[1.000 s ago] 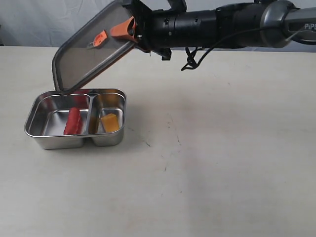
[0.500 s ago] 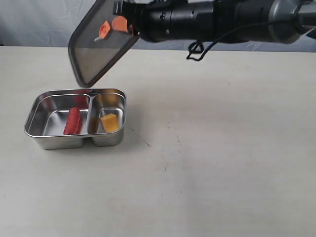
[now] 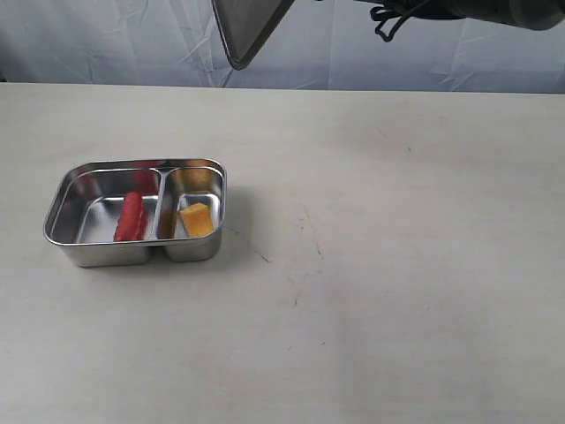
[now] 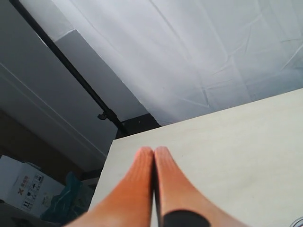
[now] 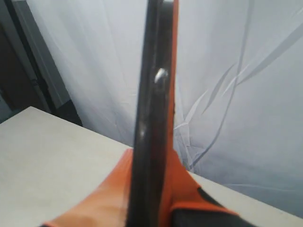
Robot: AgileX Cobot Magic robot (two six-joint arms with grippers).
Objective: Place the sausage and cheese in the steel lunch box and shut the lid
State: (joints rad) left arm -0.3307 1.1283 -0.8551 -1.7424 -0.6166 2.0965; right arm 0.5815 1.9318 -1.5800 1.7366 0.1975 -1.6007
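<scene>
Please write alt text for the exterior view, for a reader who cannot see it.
An open steel lunch box sits on the left of a table, with a red sausage in its larger left compartment and a yellow-orange cheese in the smaller right one. A corner of the dark lid hangs tilted at the top edge.

Probably lab: white cloth backdrop

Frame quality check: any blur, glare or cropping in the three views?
Exterior view: sharp, even light; box steel mirrors the sausage, soft shadow on its right; lid cropped by the top edge. Left wrist view: fingers slightly soft. Right wrist view: lid edge-on, close and blurred, blocking the middle.
</scene>
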